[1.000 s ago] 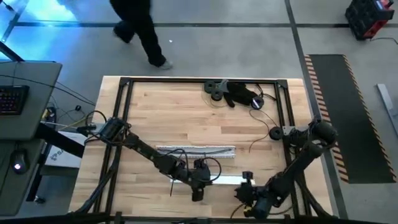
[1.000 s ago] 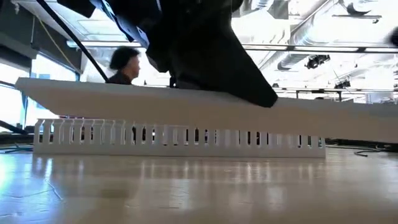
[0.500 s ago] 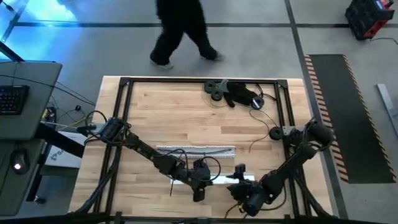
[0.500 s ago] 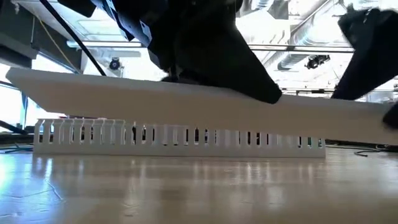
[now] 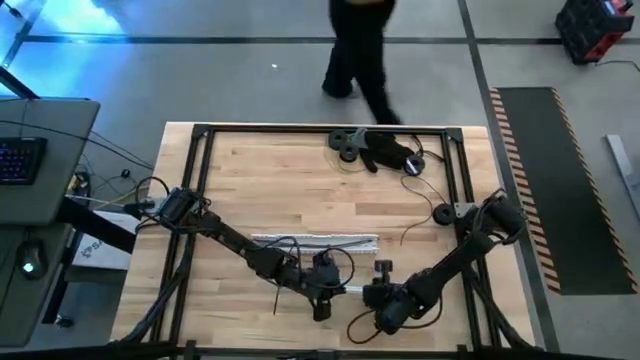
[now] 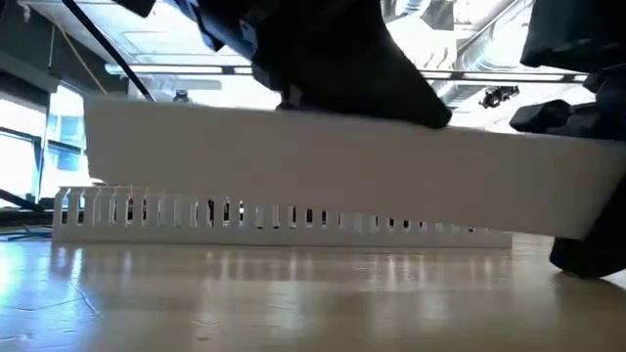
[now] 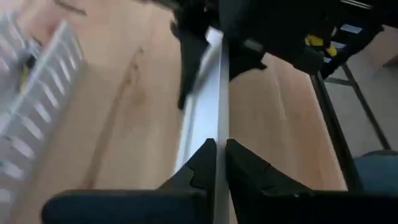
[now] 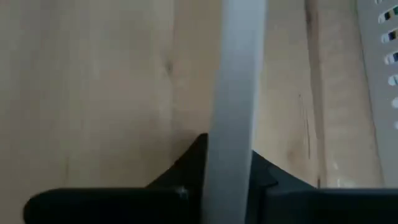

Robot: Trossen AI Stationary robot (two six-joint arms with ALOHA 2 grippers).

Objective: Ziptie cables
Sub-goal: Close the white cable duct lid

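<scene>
Since the earlier frames my right gripper [image 5: 383, 283] has travelled inward along the table's near edge, from the near right corner to the right end of the white strip [image 5: 352, 290], and the person [image 5: 360, 50] beyond the far edge has walked to the right. My left gripper [image 7: 219, 149] sits near the middle of the near edge, its two fingers pressed together on the thin edge of the same strip. In the right wrist view the strip runs straight between my right fingers [image 8: 193, 162], which lie against both of its sides, pinching it. The low view shows the strip held clear of the wooden table [image 5: 300, 180], in front of the slotted duct [image 6: 274, 215], which rests flat on the wood behind it. The cables [image 5: 290, 240] appear as thin dark strands lying along that duct at mid-table, just beyond my left gripper and apart from both sets of fingers; their ends are too fine to trace. A bulky black gadget [image 5: 385, 150] with a thin cord lies at the far edge, well apart from both arms.
</scene>
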